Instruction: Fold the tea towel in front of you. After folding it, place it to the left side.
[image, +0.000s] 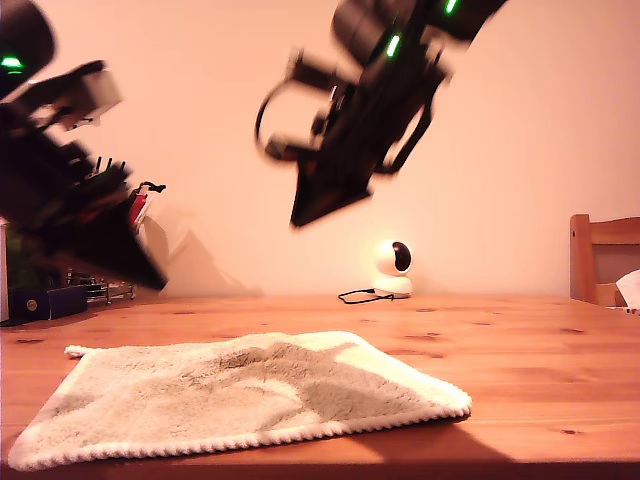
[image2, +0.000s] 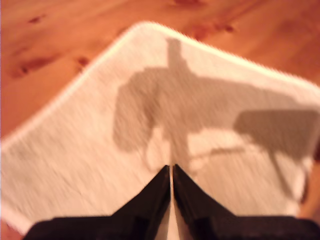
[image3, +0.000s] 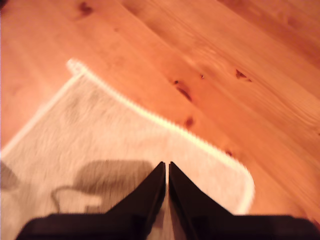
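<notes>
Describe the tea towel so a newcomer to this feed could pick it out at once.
Start at the wooden table filling the lower exterior view. Lying flat at its front edge, toward that view's left, is the tea towel: a pale cream fluffy rectangle with a corded hem, unlike the small round white camera by the wall.

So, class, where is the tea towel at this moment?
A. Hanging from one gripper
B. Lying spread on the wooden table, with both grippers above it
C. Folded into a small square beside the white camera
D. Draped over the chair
B: the tea towel lies spread on the table, and both wrist views look down on it from above, nothing gripped.
</notes>
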